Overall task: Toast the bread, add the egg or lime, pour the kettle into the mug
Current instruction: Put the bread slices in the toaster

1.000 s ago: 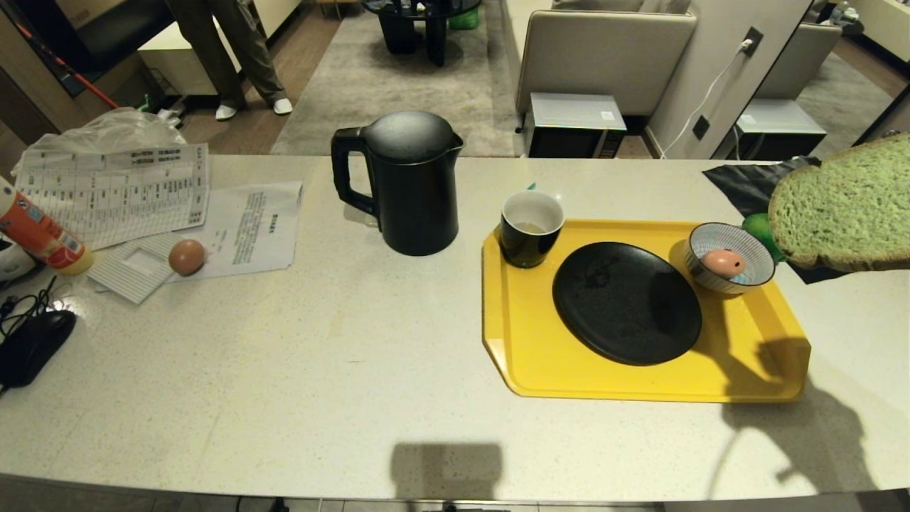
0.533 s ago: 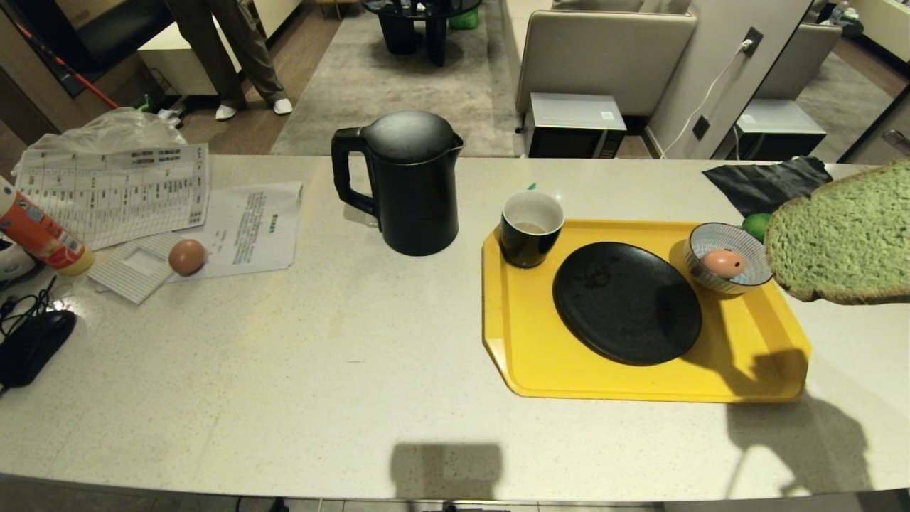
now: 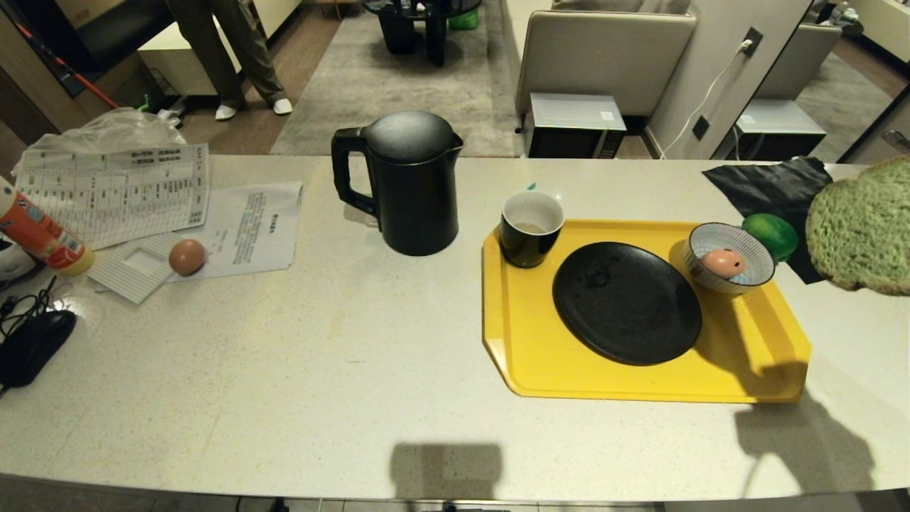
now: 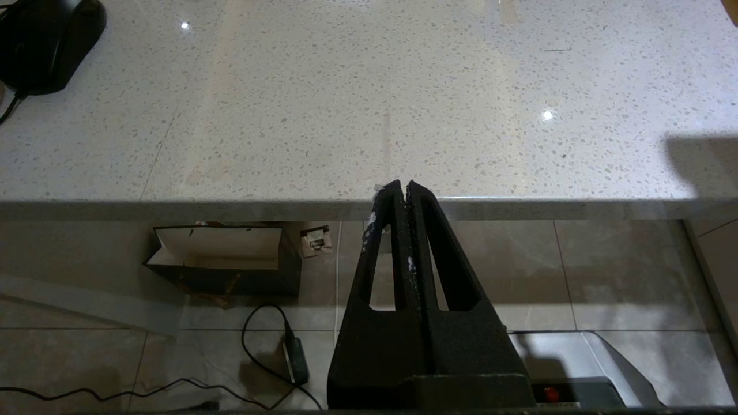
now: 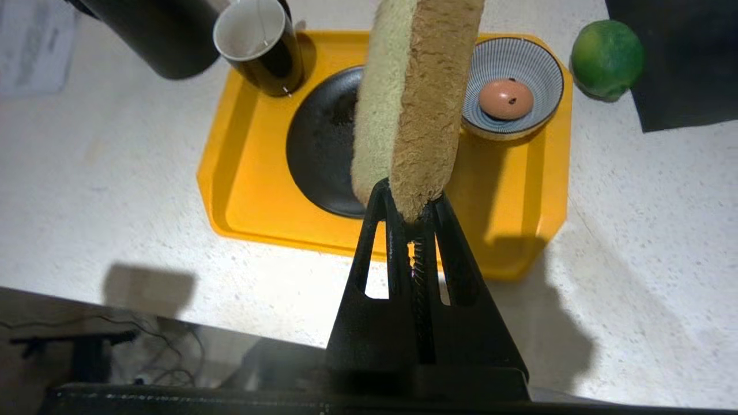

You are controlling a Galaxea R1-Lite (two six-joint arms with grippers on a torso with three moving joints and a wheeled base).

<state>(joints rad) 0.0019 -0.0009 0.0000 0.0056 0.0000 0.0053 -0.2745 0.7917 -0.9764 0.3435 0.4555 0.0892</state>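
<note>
Bread [image 3: 864, 227] cut off by right edge of head view; my right gripper [image 5: 410, 203] outside that view. Print on papers [image 3: 114, 192] too small to read.

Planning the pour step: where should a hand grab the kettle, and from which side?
Grip the kettle by its loop handle, coming from the robot's left. The handle faces that way with open counter beside it; the spout points right toward the mug.
</note>
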